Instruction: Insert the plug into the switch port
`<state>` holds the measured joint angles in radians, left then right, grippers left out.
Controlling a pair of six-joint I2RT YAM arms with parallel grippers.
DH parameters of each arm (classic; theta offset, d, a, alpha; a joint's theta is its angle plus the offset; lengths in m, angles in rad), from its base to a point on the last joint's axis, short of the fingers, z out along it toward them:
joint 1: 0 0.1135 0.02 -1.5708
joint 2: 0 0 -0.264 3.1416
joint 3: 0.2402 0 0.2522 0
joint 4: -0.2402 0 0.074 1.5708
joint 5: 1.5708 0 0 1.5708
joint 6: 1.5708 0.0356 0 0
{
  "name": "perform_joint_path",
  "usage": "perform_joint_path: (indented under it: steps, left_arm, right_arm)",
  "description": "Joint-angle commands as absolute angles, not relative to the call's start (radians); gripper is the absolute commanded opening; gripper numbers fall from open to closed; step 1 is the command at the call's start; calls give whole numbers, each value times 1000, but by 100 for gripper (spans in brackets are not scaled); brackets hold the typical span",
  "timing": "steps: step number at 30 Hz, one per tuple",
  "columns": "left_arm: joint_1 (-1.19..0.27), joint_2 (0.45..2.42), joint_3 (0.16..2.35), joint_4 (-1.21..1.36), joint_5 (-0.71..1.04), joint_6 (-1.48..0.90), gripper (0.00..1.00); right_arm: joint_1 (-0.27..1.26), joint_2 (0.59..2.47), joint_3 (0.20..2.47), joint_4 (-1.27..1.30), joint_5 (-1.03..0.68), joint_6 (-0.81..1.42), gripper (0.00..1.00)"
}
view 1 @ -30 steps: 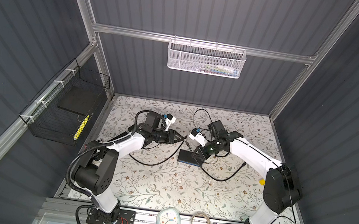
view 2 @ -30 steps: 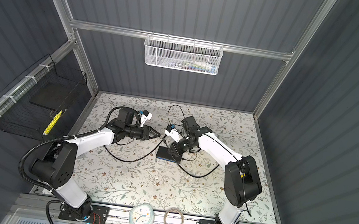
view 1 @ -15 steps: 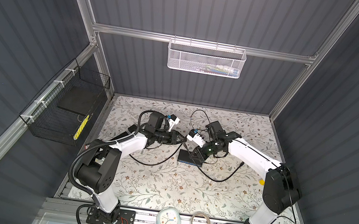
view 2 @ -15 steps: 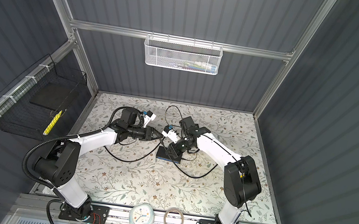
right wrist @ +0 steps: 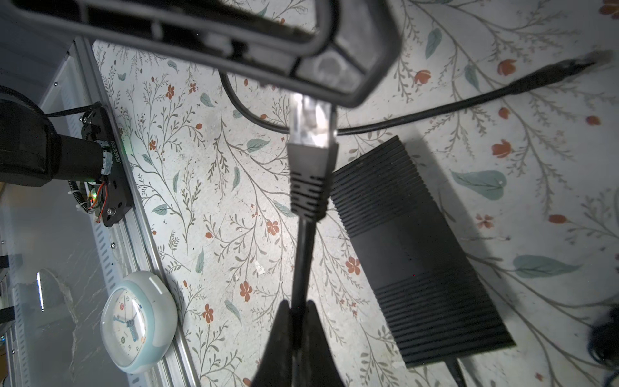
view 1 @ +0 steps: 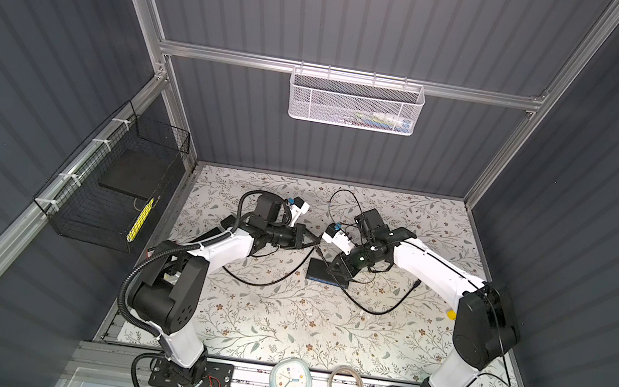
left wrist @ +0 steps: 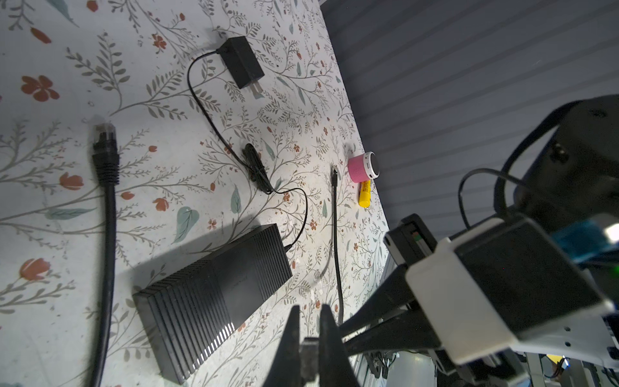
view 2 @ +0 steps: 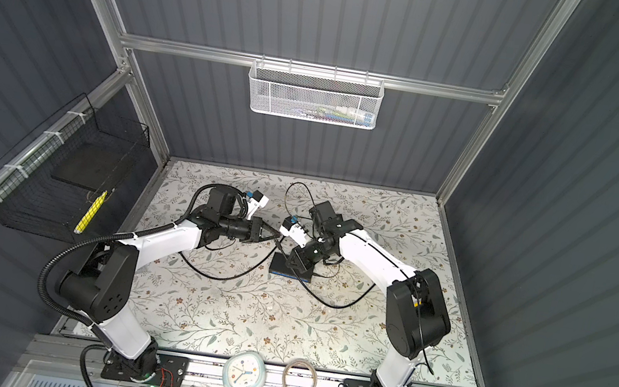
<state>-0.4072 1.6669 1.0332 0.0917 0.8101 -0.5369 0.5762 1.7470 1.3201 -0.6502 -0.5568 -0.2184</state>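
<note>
The plug [right wrist: 313, 124] is seen in the upper middle of the right wrist view. Its clear tip reaches under the dark frame of the left gripper [left wrist: 308, 313], and its ribbed boot sits just below. The right gripper [right wrist: 296, 308], at the bottom centre of that frame, is clamped tight on the cable [right wrist: 301, 254] a little behind the boot.

In the left wrist view the left gripper is shown at the bottom centre. Its fingers are drawn almost together on a small grey piece, which appears to be the plug's tip.

The switch [view 1: 322, 277] is laid flat on the mat [view 1: 278, 324] just right of centre in both top views. It lies directly below the point where the two grippers meet, and its blue strip runs along the lower long edge. The plug is held near the switch's upper left corner in those frames. The port itself cannot be made out in any view.

A thin lead [left wrist: 303, 214] is run to one short edge of the switch. The cable's other plug [left wrist: 105, 134] is seen lying on the mat just right of centre in the left wrist view, apart from the switch.
</note>
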Motion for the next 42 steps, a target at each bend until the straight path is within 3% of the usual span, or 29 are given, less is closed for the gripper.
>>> perform_joint_path:
  steps: [1, 5, 19, 32, 42]
  left_arm:
    - [-413, 1664, 1038, 94, 815, -531, 6]
    - [-414, 1664, 1037, 96, 812, -535, 3]
    - [-414, 1672, 1014, 113, 811, -566, 3]
    - [-414, 1649, 989, 118, 816, -576, 2]
    - [-414, 1652, 991, 124, 819, -578, 2]
  right_arm:
    - [581, 1726, 1342, -642, -532, -222, 10]
    - [580, 1721, 1340, -650, -485, -223, 19]
    - [641, 1690, 1305, -540, -409, -196, 27]
    - [648, 1781, 1364, -513, -382, -190, 24]
    - [654, 1810, 1375, -523, -389, -186, 15]
